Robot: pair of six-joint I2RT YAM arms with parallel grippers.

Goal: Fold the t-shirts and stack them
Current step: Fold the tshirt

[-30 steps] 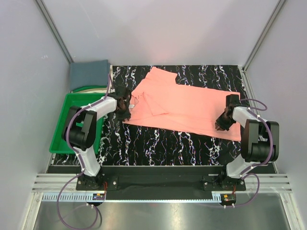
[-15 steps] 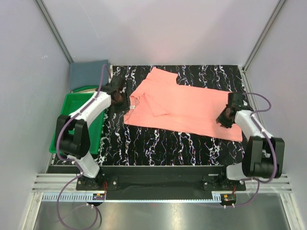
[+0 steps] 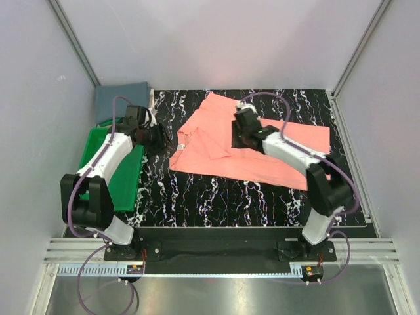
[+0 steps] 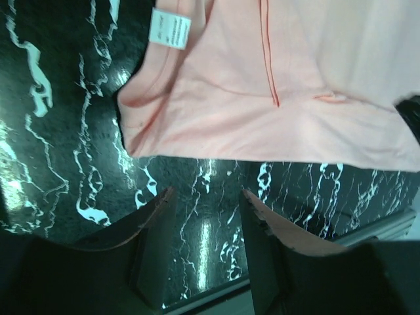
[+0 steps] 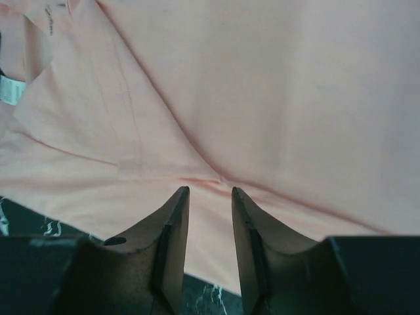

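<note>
Black marbled table (image 3: 216,197) with grey walls around it fills the top view. On it the pink t-shirt (image 3: 275,154) lies partly folded. The left gripper (image 3: 160,139) stands just left of the collar, over bare table. The right gripper (image 3: 240,136) is over the middle of the shirt. Behind the left fingers, in the far corner, the blue-grey t-shirt (image 3: 121,100) lies folded, beside a green tray (image 3: 131,177).

From the left wrist, the fingers (image 4: 154,243) are spread apart with only table between them, grasping nothing. Just ahead of the tips lies the shirt's edge, and its white label (image 4: 170,27) is further ahead, to the left.

From the right wrist, the fingers (image 5: 167,243) are also released. A narrow gap between them shows flat pink cloth. If the tips touch it, I cannot tell. Creases run ahead from the tips.
</note>
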